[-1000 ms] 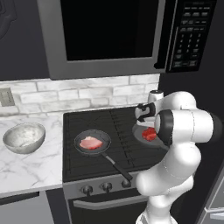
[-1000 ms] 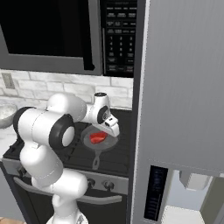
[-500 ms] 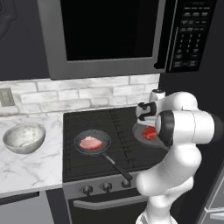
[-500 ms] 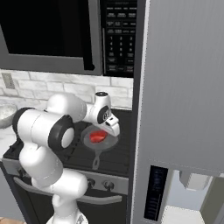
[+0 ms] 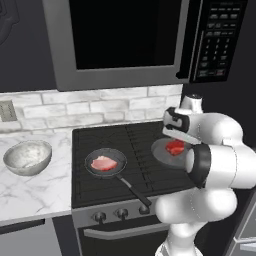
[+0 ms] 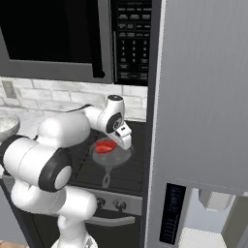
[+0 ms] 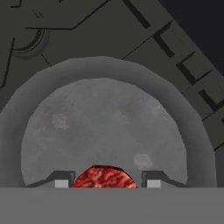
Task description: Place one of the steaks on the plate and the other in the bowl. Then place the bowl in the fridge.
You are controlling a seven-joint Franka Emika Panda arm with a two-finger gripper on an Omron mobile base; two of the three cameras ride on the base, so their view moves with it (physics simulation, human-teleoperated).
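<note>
The deep red steak (image 7: 104,177) sits between my two fingertips, and my gripper (image 7: 104,183) is shut on it just above the grey frying pan (image 7: 109,127) on the stove's right side. From the base views, the red steak (image 5: 175,147) (image 6: 105,145) hangs under my hand over that pan (image 6: 116,157). A pale pink steak (image 5: 103,163) lies in the other pan (image 5: 90,169) on the left burner. On the marble counter at the left stands the silvery speckled bowl (image 5: 27,156). The steel fridge (image 6: 203,97) stands right of the stove, doors closed. The plate is out of view.
A microwave (image 5: 125,40) hangs low over the black stove (image 5: 130,135). The left pan's long handle (image 5: 134,190) points toward the stove's front edge. A brick backsplash (image 5: 100,107) closes the back. The fridge side wall stands close to my hand's right.
The red steak has risen a little off the right pan's floor together with my hand. The pink steak, bowl and pans have stayed put.
</note>
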